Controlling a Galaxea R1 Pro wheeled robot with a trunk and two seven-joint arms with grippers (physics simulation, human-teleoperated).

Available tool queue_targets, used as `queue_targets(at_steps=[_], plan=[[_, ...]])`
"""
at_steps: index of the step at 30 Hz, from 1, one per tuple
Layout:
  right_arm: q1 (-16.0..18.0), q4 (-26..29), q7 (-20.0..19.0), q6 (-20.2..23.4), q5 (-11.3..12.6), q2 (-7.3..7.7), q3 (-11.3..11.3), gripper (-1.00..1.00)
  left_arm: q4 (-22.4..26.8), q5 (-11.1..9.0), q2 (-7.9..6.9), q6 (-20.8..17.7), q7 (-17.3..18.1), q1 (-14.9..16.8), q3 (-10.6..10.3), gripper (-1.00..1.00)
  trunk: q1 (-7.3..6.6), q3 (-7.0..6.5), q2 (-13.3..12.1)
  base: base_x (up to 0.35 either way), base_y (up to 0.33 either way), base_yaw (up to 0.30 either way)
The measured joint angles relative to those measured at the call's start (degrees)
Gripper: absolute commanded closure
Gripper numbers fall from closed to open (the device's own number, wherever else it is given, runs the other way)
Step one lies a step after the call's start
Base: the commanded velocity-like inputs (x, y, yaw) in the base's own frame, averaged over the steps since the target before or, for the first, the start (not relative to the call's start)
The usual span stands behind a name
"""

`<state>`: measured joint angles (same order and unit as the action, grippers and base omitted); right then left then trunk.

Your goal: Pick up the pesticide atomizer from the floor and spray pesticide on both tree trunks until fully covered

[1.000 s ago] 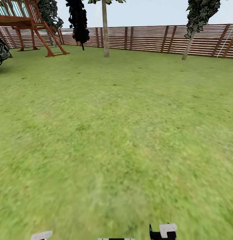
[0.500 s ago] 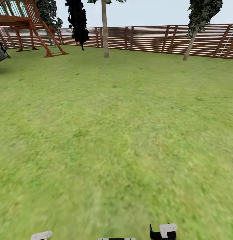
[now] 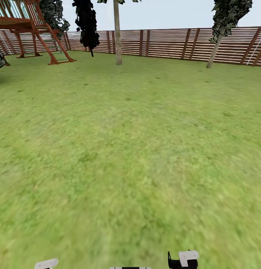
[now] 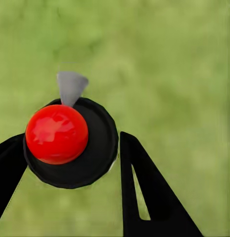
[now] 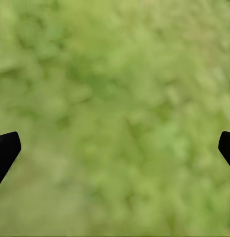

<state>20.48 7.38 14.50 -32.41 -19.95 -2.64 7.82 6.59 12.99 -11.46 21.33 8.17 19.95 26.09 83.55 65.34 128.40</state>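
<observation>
The atomizer's red cap looked glossy plastic on a matt black disc; the slatted fence looked wooden.

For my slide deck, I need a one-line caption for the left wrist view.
Left gripper shut on the pesticide atomizer, red cap and grey nozzle above the grass.

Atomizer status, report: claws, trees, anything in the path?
Left claw shut on atomizer; right claw open, empty. Tree trunks far ahead by fence. Open grass between, nothing in the way.
</observation>
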Motion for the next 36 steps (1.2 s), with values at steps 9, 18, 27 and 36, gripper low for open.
queue_targets(at_steps=[9,18,27,36], plan=[[0.0,0.0,0.0,0.0,0.0,0.00,0.0,-1.00,0.0,-0.1,-0.12,0.0,0.0,0.0,0.0,1.00,0.00,0.00,0.0,0.341,0.000,0.000],[0.0,-0.1,0.0,0.0,0.0,0.17,0.0,-1.00,0.1,-0.1,0.11,0.0,0.1,0.0,-0.1,1.00,0.00,0.00,0.0,0.341,0.000,0.000],[0.0,0.9,-0.2,0.1,-1.7,0.15,-0.1,-1.00,1.9,0.0,1.42,0.1,0.1,0.1,-0.1,1.00,0.00,0.00,0.0,0.341,0.000,0.000],[0.0,0.8,0.0,0.2,-1.9,0.53,-0.2,-1.00,1.4,0.1,1.30,0.0,0.1,0.0,-0.2,1.00,0.00,0.05,0.0,0.340,0.000,0.072]])
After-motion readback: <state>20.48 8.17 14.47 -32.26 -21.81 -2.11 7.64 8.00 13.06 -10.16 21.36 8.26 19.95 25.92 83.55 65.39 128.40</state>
